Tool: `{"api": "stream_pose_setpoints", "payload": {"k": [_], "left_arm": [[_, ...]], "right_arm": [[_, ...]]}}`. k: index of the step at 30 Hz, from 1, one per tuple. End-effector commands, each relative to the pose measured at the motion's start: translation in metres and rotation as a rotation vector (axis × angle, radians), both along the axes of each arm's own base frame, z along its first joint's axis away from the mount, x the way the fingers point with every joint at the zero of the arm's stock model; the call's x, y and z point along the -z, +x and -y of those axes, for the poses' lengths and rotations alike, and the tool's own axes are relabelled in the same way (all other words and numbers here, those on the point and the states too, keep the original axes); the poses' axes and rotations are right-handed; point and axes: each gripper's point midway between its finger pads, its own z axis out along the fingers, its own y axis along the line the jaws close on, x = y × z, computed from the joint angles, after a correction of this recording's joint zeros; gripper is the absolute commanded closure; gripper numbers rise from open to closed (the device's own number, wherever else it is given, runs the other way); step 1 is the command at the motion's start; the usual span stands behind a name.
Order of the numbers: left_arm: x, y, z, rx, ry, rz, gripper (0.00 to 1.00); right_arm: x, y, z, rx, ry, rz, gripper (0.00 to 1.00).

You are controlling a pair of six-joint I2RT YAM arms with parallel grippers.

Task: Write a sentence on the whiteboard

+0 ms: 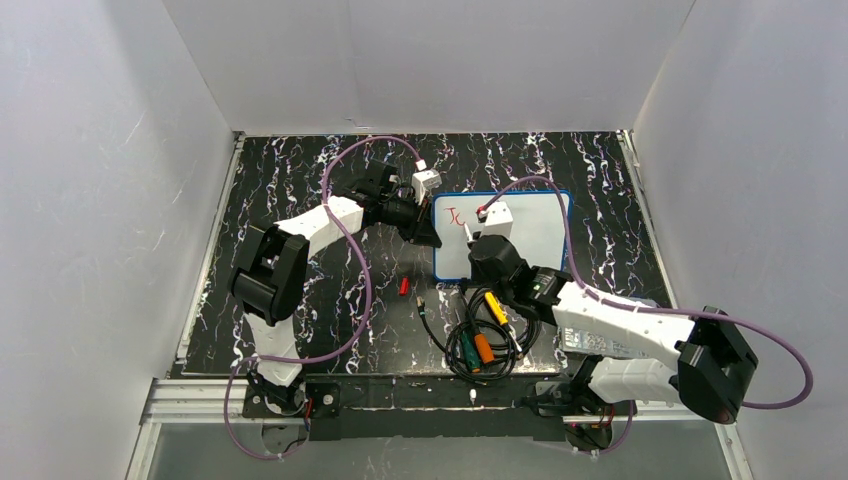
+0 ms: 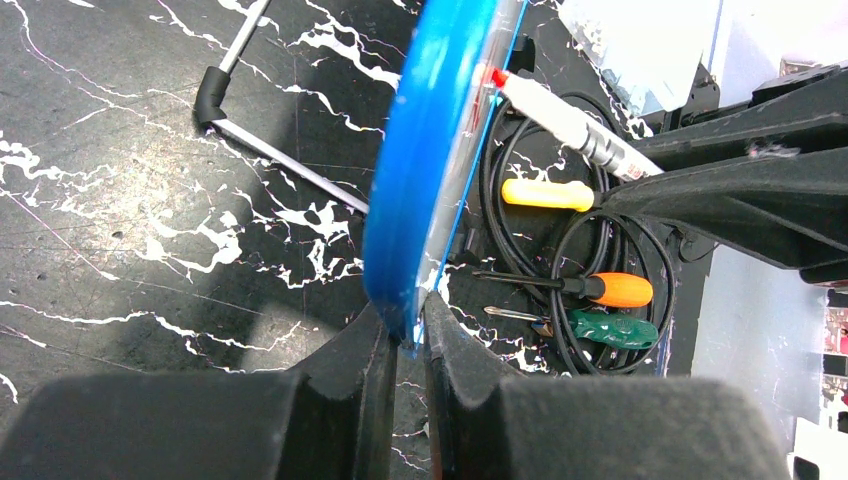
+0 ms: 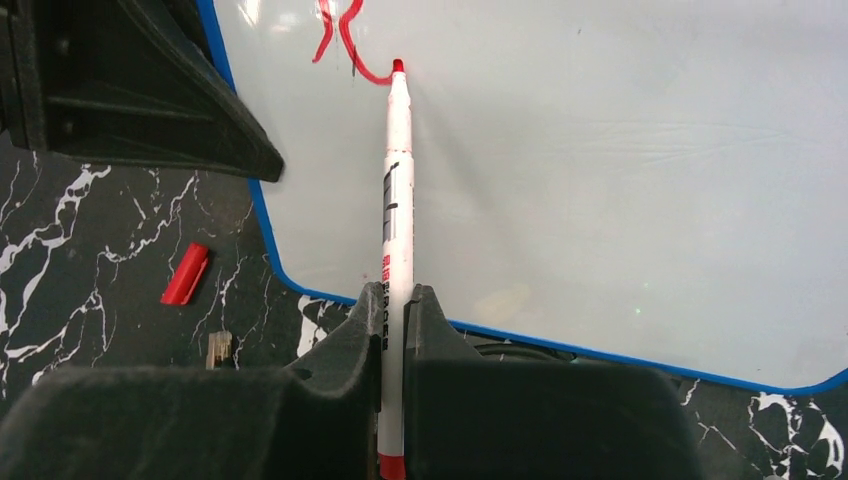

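The whiteboard (image 1: 535, 225) with a blue rim is held at a slant over the dark marbled table; it also shows in the right wrist view (image 3: 600, 180) and edge-on in the left wrist view (image 2: 430, 160). My left gripper (image 2: 408, 335) is shut on its left edge (image 1: 432, 238). My right gripper (image 3: 393, 300) is shut on a white marker with a red tip (image 3: 397, 180), whose tip touches the board's top left. The sentence (image 3: 345, 45) is a few red strokes there, seen also from above (image 1: 456, 216).
A red marker cap (image 1: 404, 286) lies left of the board's near corner, also in the right wrist view (image 3: 186, 273). Screwdrivers with yellow (image 1: 495, 306), orange (image 1: 484, 347) and green (image 1: 468, 352) handles lie in a coiled black cable. A clear box (image 1: 590, 340) sits under the right arm.
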Motion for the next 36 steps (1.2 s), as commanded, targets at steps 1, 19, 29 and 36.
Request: {"api": "stream_pose_setpoints", "payload": {"k": [1, 19, 29, 36], "left_arm": [[-0.020, -0.004, -0.001, 0.009, 0.002, 0.038, 1.00], [-0.019, -0.004, -0.001, 0.008, 0.003, 0.038, 1.00], [-0.018, -0.003, -0.002, 0.008, 0.012, 0.045, 1.00], [-0.018, -0.004, -0.003, 0.007, 0.015, 0.045, 1.00]], "right_arm": [[-0.030, 0.020, 0.000, 0.060, -0.004, 0.090, 0.99], [-0.036, 0.022, -0.014, -0.002, 0.015, 0.104, 0.99], [-0.047, 0.019, 0.003, 0.053, 0.039, 0.140, 0.99], [-0.032, 0.018, 0.000, 0.038, 0.006, 0.105, 0.99]]}}
